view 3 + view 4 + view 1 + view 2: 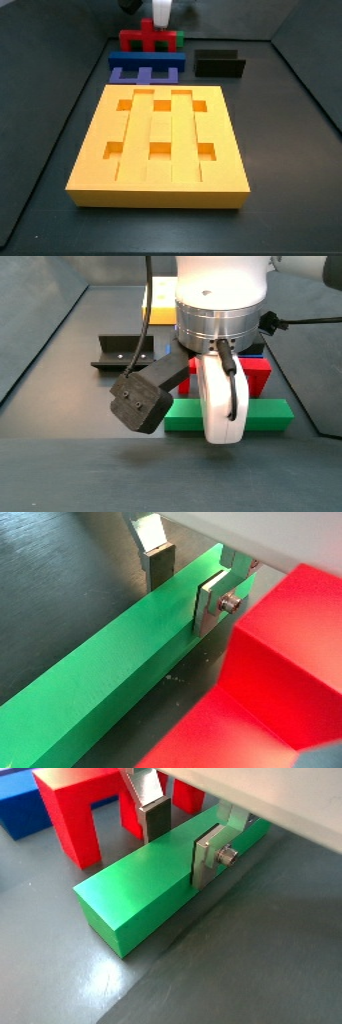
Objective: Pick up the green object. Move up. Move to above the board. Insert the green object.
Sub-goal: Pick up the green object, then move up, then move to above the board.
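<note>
The green bar (107,672) lies flat on the dark floor, also seen in a wrist view (134,898) and a side view (271,413). My gripper (185,602) straddles it near one end. The dark pad of one finger (155,818) sits against its far long side. The silver plate of the other finger (209,858) sits against its near side, with no gap showing. In a side view the gripper (221,421) reaches down onto the bar. The yellow-orange board (160,195) lies apart from it, nearer the front of that view, and its holes are unfilled.
The red cross-shaped block (80,808) stands right beside the bar (254,374). The purple notched block (144,68) lies between the red block and the board. The black fixture (219,62) stands beside the blue block. Dark walls ring the floor.
</note>
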Controlling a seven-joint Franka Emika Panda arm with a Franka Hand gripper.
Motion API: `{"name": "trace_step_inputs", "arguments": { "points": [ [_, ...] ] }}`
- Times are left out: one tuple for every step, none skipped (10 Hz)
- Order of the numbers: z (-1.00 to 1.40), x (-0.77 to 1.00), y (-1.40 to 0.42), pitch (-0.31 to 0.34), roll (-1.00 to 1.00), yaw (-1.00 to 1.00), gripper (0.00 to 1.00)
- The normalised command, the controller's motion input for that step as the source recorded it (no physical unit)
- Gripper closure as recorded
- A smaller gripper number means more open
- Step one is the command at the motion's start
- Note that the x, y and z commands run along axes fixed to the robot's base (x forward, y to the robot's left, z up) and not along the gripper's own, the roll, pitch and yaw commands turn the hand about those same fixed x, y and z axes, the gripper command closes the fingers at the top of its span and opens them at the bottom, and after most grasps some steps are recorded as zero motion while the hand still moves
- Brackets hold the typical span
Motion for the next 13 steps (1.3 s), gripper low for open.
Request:
{"name": "trace_step_inputs", "arguments": {
  "points": [
    [0.0,0.0,0.0,0.0,0.0,0.0,1.0],
    [0.0,0.0,0.0,0.0,0.0,0.0,1.0],
    [0.0,0.0,0.0,0.0,0.0,0.0,1.0],
    [0.83,0.0,0.0,0.0,0.0,0.0,1.0],
    [0.74,-0.08,0.04,0.049,0.0,0.02,1.0],
    [0.55,-0.1,0.03,0.091,0.01,0.02,1.0],
    [0.23,-0.02,-0.01,0.087,0.05,0.02,1.0],
    [1.4,0.0,0.0,0.0,0.0,0.0,1.0],
    [1.4,-0.02,0.0,0.012,-0.04,-0.01,1.0],
    [1.4,-0.03,-0.02,0.029,0.03,0.0,1.0],
    [1.4,0.0,-0.01,0.026,0.03,0.0,1.0],
    [1.4,0.0,0.0,0.057,-0.01,0.0,1.0],
    [1.4,0.0,0.01,0.073,-0.01,0.0,1.0]
  ]
}}
